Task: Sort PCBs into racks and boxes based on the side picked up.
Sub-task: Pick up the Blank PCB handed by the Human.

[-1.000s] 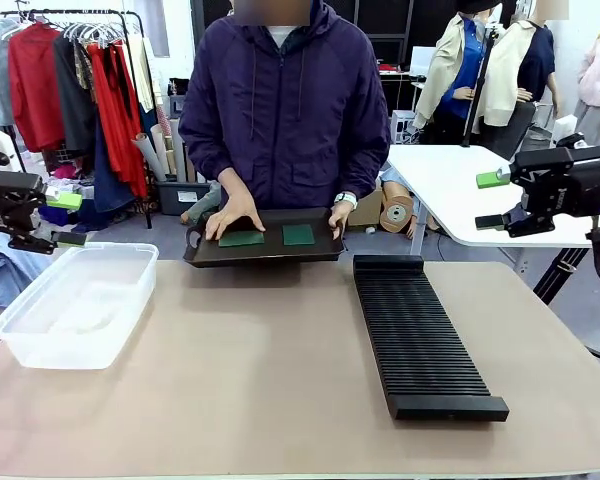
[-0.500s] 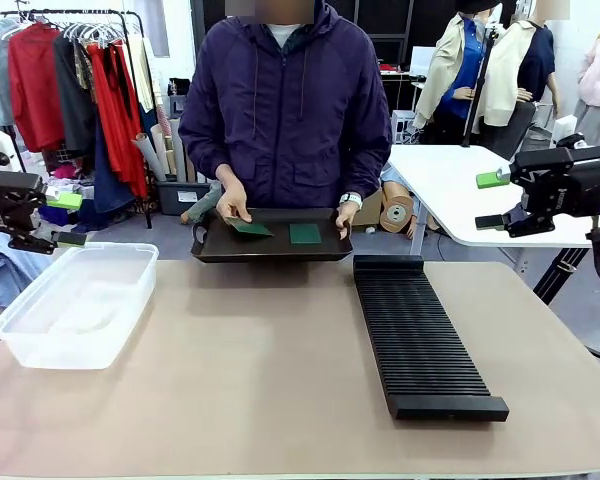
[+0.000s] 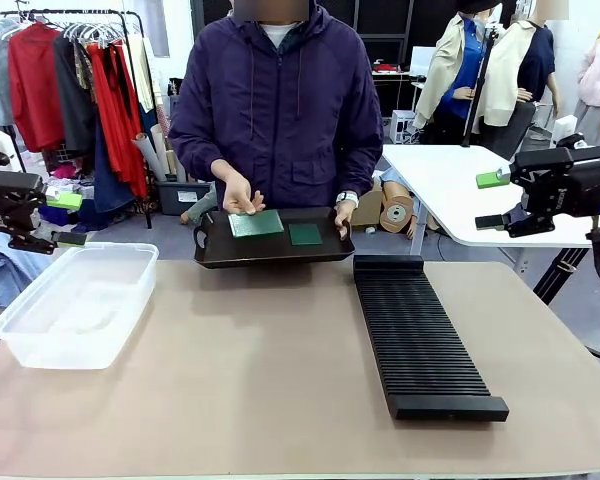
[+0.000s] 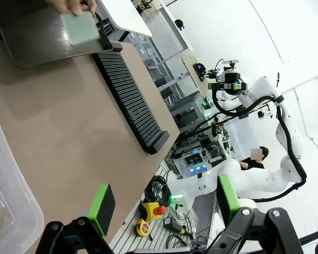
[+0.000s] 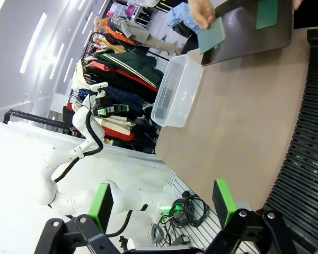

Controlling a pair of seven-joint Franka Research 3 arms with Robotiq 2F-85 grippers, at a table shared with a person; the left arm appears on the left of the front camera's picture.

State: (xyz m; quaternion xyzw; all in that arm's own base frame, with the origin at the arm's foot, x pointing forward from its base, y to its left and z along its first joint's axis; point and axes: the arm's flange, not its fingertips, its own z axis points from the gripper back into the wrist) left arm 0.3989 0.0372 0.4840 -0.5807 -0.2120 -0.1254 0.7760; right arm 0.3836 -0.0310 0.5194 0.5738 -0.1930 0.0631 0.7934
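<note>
The person's hand [image 3: 242, 195] lifts one PCB [image 3: 255, 223] off a dark tray [image 3: 270, 252], its paler face up; the same PCB [image 5: 212, 36] tilts above the tray in the right wrist view. A second, dark green PCB [image 3: 305, 234] lies flat on the tray. The long black slotted rack [image 3: 420, 340] lies on the table's right half. The clear plastic box [image 3: 75, 300] stands at the left edge. My left gripper [image 3: 70, 220] hovers open beyond the box. My right gripper [image 3: 490, 200] hangs open off the table's far right. Both grippers hold nothing.
The person's other hand [image 3: 342, 212] holds the tray's right end at the far table edge. A white side table [image 3: 450, 190] stands behind the right gripper. A clothes rail [image 3: 70, 80] fills the back left. The brown tabletop [image 3: 250, 370] lies between box and rack.
The person has picked the left PCB up from the tray and turned its paler face up. Both arms have stayed where they were.
</note>
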